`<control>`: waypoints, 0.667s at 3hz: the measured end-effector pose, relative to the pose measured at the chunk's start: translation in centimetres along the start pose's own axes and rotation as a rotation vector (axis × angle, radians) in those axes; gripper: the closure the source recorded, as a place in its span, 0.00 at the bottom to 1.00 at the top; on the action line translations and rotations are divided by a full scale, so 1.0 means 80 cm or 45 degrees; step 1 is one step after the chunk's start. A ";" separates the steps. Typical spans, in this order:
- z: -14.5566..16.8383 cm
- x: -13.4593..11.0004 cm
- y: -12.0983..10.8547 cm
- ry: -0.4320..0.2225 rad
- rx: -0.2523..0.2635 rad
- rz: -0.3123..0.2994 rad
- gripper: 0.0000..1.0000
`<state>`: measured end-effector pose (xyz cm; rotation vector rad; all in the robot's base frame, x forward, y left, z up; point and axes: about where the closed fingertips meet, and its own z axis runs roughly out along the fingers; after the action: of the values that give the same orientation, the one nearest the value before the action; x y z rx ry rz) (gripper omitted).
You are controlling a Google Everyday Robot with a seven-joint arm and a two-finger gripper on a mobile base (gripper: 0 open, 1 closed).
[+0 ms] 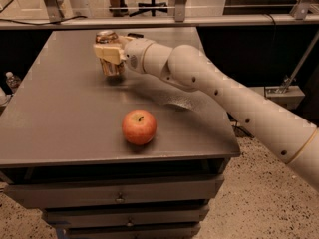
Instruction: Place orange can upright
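The gripper (110, 54) is over the far part of the bench (65, 113), left of the middle and near the far edge. Its jaws are closed across the mid-body of the can (106, 36). The can stands roughly upright in the grip, silver top up. Its base is low over the bench, but I cannot tell whether it touches. An apple (139, 127) lies well apart, toward the near edge.

The can is probably light and thin-walled. Its smooth metal skin would likely slip under a loose grip and dent under a hard one. Being round, it would roll if it tipped over. The mid-body hold looks right, since it leaves the flat base free to seat squarely. I judge it needs a level set-down before the jaws let go.
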<state>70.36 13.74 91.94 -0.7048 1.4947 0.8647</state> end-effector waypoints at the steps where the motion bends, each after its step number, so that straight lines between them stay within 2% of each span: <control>1: 0.001 0.000 -0.002 -0.050 -0.007 -0.014 1.00; 2: 0.001 -0.001 -0.001 -0.052 -0.021 -0.032 1.00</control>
<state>70.48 13.76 91.99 -0.7123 1.4412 0.8682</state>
